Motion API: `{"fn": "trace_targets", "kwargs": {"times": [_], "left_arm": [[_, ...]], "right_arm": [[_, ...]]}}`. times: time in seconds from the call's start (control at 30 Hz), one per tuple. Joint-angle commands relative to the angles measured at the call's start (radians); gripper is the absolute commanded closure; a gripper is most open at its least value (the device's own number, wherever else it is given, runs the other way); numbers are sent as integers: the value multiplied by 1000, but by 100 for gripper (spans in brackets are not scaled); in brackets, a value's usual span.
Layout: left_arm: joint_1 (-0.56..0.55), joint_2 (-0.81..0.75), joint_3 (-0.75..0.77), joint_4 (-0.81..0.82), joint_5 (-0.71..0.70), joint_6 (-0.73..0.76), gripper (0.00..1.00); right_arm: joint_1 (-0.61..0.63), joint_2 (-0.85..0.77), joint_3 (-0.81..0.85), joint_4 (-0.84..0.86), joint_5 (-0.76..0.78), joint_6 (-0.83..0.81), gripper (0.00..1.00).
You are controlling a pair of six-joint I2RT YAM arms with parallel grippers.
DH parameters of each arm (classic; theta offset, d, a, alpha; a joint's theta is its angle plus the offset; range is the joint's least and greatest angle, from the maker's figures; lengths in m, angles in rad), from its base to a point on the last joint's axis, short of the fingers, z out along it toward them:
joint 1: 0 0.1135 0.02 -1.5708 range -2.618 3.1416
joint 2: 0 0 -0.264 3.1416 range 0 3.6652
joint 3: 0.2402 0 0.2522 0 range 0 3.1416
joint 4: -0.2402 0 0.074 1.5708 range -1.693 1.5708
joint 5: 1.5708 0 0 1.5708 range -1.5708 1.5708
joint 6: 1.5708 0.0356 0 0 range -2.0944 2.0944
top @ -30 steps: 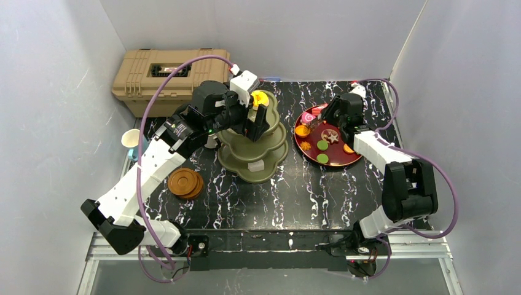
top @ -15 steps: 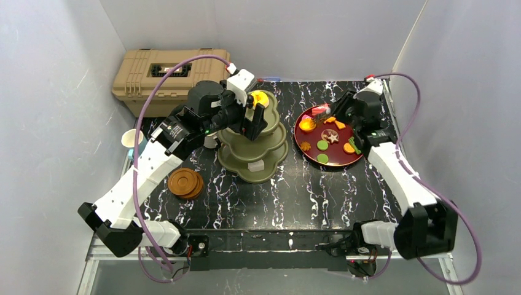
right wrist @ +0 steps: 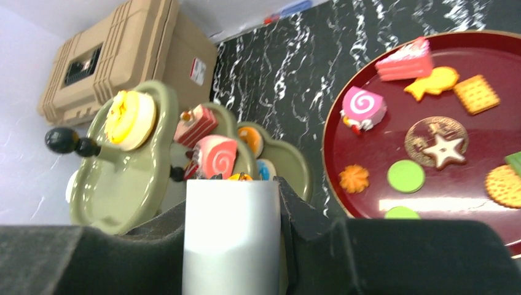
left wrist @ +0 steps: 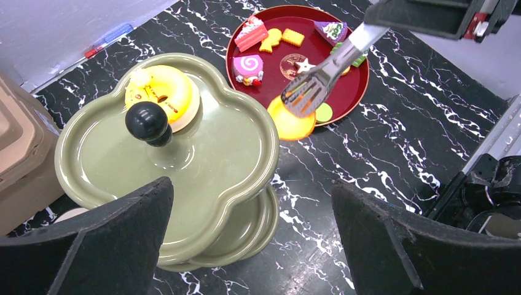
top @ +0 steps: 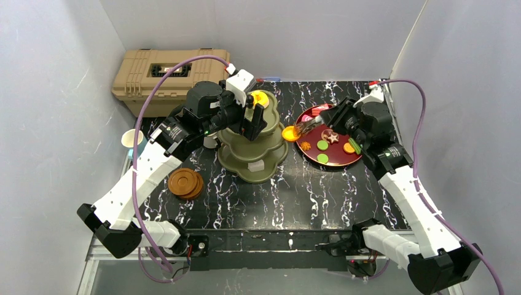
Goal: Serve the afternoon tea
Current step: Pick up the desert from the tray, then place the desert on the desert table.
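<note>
Tongs (left wrist: pixel 325 77), pinched in our right hand (top: pixel 341 117), aim an orange pastry (left wrist: pixel 289 123) leftward at the stand (left wrist: pixel 203 157); our left hand (top: pixel 252 120) hovers spread.

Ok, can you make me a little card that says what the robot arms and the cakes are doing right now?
right gripper: shut on metal tongs
tongs: pinching a round orange pastry, between the red plate and the stand
left gripper: open, holding nothing, over the stand
stand, top tier: yellow donut beside the black knob
red plate: other pastries lying on it
</note>
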State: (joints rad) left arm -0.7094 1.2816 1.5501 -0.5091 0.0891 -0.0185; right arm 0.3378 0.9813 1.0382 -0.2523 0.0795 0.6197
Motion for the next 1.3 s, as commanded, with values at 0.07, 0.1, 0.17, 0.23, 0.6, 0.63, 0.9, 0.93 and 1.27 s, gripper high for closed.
{"fn": "trace_targets", "kwargs": {"times": [0.07,0.1,0.17,0.23,0.6,0.63,0.9,0.93,1.27], "left_arm": [[5,-26,17,4,2,3,1],[4,-27,18,4,1,2,1],[5,-27,19,3,0,3,1],[5,-25,20,3,0,4,1],[5,-28,16,3,-6,9,1],[4,-27,15,4,-8,8,0],[4,-34,11,4,-8,10,1],[4,-34,11,5,-7,10,1],[4,-30,19,9,-2,4,1]], "right_arm": [[135,11,62,42,66,74,99],[163,15,59,53,88,78,99],[214,25,52,75,131,83,99],[259,31,45,96,177,90,99],[429,62,-18,243,411,114,99],[435,68,-20,243,417,113,99],[470,70,-78,288,468,117,99],[472,68,-82,292,474,117,99],[504,81,-93,309,518,104,81]]}}
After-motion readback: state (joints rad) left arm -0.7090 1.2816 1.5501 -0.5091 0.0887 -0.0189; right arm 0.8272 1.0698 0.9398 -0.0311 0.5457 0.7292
